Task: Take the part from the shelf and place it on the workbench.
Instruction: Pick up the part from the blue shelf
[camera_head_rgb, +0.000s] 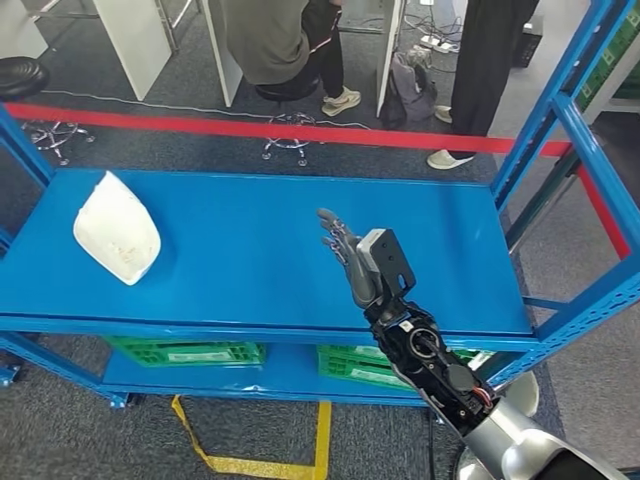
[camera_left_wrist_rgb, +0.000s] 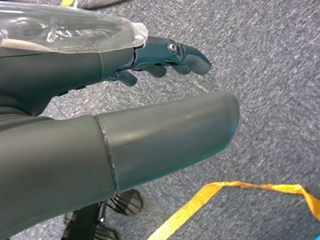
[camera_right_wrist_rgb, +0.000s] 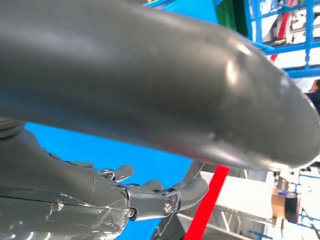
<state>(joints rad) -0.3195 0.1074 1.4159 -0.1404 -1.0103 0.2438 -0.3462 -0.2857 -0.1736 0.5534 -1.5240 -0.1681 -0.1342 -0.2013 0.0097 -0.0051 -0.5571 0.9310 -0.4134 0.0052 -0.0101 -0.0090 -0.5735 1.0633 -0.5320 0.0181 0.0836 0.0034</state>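
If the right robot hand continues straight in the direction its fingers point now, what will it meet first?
Probably nothing soon. The right robot hand points up-left over the bare blue shelf; the white part lies far to its left, off that line. Its height above the shelf is unclear.

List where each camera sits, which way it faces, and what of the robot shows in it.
Head view: high on the body, looking forward and down at the blue shelf with the white part; right hand over the shelf.
Left wrist view: behind the left hand, looking down at grey carpet and yellow tape.
Right wrist view: behind the right hand, facing along the shelf.
Shared: head and right wrist views both show the right hand and shelf.
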